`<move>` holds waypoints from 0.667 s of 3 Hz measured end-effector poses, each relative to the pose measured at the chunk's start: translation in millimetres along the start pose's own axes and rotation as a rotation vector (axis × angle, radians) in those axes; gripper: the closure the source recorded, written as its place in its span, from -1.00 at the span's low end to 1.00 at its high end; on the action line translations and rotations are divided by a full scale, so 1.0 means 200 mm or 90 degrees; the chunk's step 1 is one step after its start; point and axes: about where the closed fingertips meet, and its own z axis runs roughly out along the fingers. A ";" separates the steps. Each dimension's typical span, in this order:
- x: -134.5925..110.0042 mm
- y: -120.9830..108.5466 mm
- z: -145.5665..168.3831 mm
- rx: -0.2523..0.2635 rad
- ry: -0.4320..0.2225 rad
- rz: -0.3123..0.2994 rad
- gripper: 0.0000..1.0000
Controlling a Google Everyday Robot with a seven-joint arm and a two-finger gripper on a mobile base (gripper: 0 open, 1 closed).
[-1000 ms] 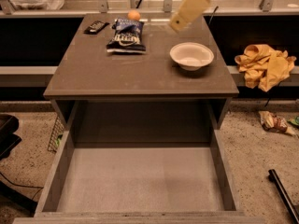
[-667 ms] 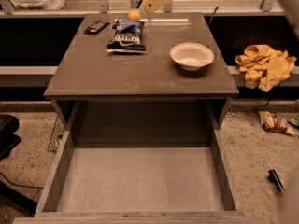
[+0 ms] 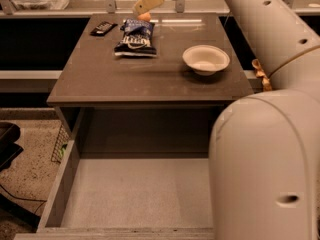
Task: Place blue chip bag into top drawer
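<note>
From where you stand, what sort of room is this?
Probably a robot test space, perhaps an office kitchen: a cabinet with its top drawer open, a blue chip bag and bowl on top, the gripper above the bag's far end.

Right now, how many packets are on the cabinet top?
2: the blue chip bag at back left, and a small black packet left of it. The gripper hovers above the bag's far end; the arm may hide others.

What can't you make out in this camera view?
Top drawer: right side hidden behind the robot arm; front cut off by the bottom edge.
Claw, above the far edge of the table behind the blue chip bag: wrist cut off by the top edge.
Orange object behind the bag: partly hidden by it and the claw.
</note>
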 end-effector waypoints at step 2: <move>0.03 0.02 0.11 -0.002 0.019 0.006 -1.00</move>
